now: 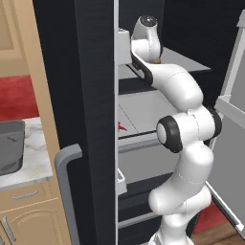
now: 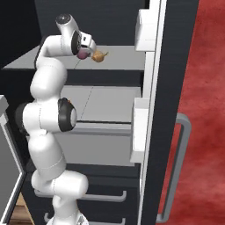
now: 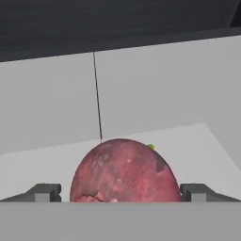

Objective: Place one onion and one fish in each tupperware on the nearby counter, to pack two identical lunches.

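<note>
A purplish-red onion [image 3: 124,172] lies on the fridge's upper shelf [image 2: 118,57], between the fingertips [image 3: 44,192] of my open gripper [image 3: 124,192]. The jaws stand wide on either side of it, not closed on it. In the right base view the gripper [image 2: 83,52] reaches in over that shelf, the purple onion [image 2: 81,55] shows under it and a yellow-brown onion [image 2: 100,56] sits just to its right. A small red fish [image 1: 121,127] lies at the left edge of the middle shelf [image 1: 143,112]. A dark grey tupperware [image 1: 10,146] rests on the marble counter [image 1: 36,153] at the left.
The dark fridge door [image 1: 86,119] with its grey handle [image 1: 69,191] stands open on the left, another door [image 2: 151,110] with white bins [image 2: 140,127] on the right. Wooden cabinets [image 1: 28,215] sit under the counter. A drawer front [image 2: 101,145] closes off the space below the middle shelf.
</note>
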Robot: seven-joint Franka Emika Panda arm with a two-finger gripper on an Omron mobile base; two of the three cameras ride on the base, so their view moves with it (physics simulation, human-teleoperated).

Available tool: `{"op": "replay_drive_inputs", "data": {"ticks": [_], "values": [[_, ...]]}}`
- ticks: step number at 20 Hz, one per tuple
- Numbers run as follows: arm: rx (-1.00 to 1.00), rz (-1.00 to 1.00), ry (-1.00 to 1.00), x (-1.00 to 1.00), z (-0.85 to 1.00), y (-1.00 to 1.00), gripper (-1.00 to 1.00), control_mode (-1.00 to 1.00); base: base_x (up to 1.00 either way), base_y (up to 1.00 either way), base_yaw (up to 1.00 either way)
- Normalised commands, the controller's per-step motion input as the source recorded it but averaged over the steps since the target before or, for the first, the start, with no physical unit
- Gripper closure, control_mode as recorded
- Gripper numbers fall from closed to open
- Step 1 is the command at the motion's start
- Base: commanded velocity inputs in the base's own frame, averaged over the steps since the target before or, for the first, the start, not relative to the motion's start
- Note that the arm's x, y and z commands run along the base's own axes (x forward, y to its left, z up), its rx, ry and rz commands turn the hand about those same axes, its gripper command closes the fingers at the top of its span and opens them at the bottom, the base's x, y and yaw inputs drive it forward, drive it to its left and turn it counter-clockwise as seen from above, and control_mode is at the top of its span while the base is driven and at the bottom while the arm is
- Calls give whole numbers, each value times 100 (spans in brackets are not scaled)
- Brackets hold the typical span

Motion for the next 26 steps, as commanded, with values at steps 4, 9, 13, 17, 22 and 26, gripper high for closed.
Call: {"op": "replay_drive_inputs", "data": {"ticks": [4, 9, 13, 17, 22, 26], "values": [[-5, -11, 11, 0, -44, -20, -100, -100, 0, 0, 0], [-7, -14, 7, 12, -49, -12, -100, -100, 0, 0, 0], [-7, -12, 3, 25, -47, 0, 100, -100, 0, 0, 0], [0, -3, 0, 7, -7, 0, 100, -100, 0, 0, 0], [0, 10, -2, -99, -11, 0, 100, -100, 0, 0, 0], [0, 23, -12, -100, 0, 0, 100, -100, 0, 0, 0]]}}
